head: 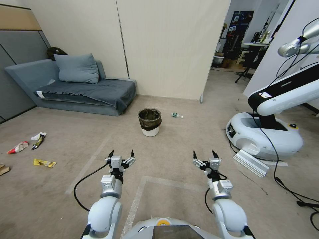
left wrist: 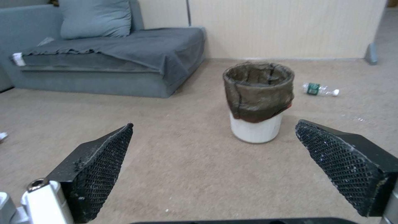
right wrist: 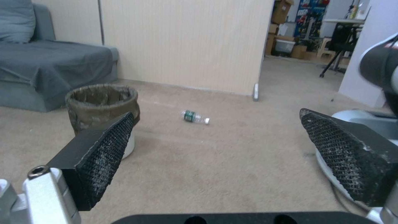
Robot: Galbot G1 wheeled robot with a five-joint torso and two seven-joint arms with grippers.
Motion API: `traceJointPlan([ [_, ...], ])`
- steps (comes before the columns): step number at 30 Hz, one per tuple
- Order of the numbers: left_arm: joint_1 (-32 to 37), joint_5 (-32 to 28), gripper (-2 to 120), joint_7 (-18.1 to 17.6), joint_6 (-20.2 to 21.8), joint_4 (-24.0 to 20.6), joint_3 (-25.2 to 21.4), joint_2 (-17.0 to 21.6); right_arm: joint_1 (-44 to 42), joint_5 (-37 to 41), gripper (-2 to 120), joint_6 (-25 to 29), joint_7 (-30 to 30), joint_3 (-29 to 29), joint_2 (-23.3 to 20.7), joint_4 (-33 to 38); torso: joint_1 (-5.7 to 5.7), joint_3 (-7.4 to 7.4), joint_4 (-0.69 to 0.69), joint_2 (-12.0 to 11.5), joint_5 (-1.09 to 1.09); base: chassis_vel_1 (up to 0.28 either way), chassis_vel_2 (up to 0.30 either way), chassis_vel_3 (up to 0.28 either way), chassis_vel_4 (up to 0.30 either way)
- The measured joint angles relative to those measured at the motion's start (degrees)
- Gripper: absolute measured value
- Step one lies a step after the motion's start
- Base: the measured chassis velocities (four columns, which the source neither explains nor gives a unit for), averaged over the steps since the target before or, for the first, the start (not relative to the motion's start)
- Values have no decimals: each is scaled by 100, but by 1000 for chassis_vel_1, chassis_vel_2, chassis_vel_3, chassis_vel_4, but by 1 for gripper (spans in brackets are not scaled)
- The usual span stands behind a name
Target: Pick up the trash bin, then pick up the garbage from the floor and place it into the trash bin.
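The right gripper's near finger (right wrist: pixel 99 155) hides part of the trash bin (right wrist: pixel 101 102); tan bag (head: pixel 3 169) is cut by the edge.

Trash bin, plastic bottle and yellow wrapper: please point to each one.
trash bin (head: pixel 150 131), head view, white lower wall.
plastic bottle (head: pixel 177 115), head view, middle of its body.
yellow wrapper (head: pixel 44 163), head view, middle of the packet.
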Motion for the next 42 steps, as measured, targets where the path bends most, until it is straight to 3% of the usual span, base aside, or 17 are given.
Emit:
traceJointPlan([
  [11,1,13,100,-7,-29,0,7,-23,-155,-46,100,-73,-51,35,55,183,0,0,-1,0,2,0,0,0,0],
  [13,1,22,100,1,-39,-4,5,-25,-138,-60,100,437,-115,76,55,120,0,0,0,0,1,0,0,0,0],
  [17,0,49,100,4,-54,16,3,-33,-124,-66,100,695,-147,94,67,81,0,0,-1,0,1,0,0,0,0],
  [33,-19,93,100,56,-81,81,13,-35,-124,-73,100,730,-150,115,64,70,0,0,-1,0,1,0,0,0,0],
  [42,-33,113,100,66,-97,113,31,-34,-117,-84,100,744,-148,197,59,-6,0,1,0,0,3,-123,117,128,-116],
])
